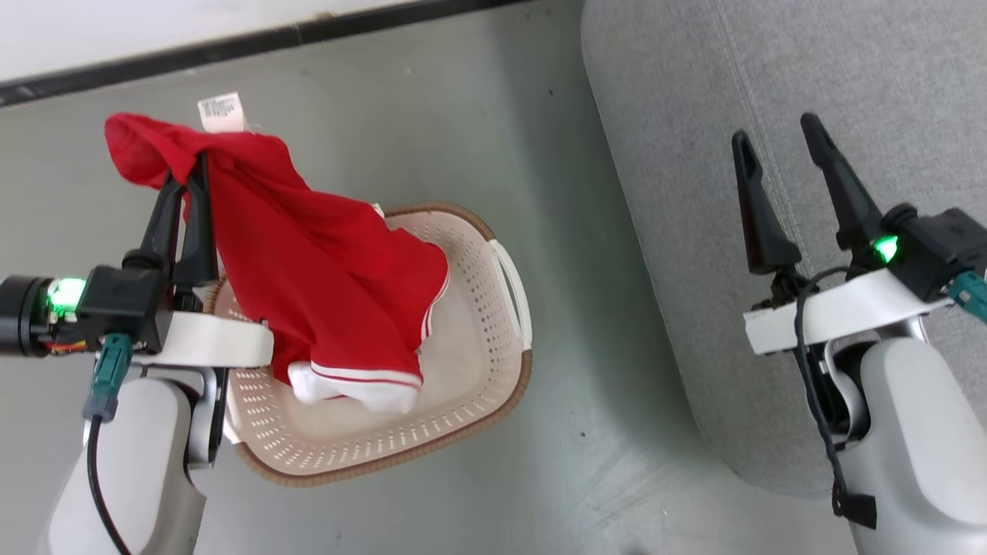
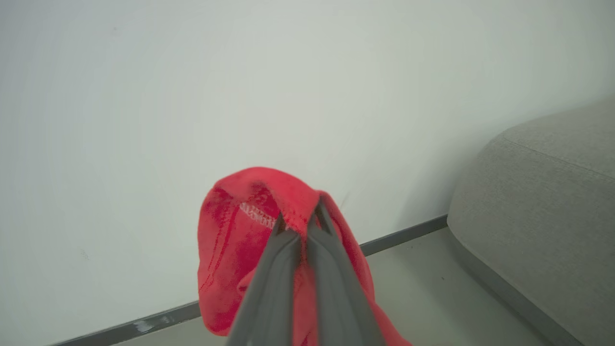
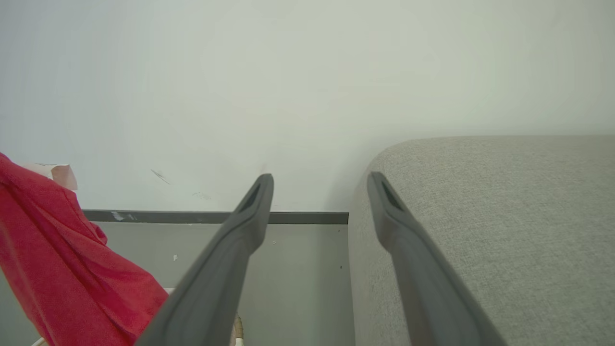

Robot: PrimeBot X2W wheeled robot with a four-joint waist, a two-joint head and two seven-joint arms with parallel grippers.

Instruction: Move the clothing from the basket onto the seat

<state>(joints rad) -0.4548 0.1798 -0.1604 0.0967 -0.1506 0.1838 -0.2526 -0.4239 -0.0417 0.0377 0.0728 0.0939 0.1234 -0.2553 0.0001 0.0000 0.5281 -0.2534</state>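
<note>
Red garment partly lifted from the basket, not on the seat yet.
Clothing (image 1: 324, 285) hangs into the basket (image 1: 470, 385), white-banded hem still inside it. The left gripper (image 1: 189, 173) has its fingers clamped on the top fold. Seat (image 1: 771, 77) lies right of the basket across bare floor (image 1: 570, 231). Right gripper (image 1: 775, 131) is further right, fingers apart, empty. My read: grasp done, rest of the lift, carry and drop left. Basket bottom under the cloth is hidden.

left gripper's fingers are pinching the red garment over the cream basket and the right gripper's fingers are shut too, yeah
No: the right gripper is open, fingers spread and empty, as the right wrist view shows. The left gripper does pinch the bright red fabric garment over the oval cream-white perforated plastic basket.
</note>
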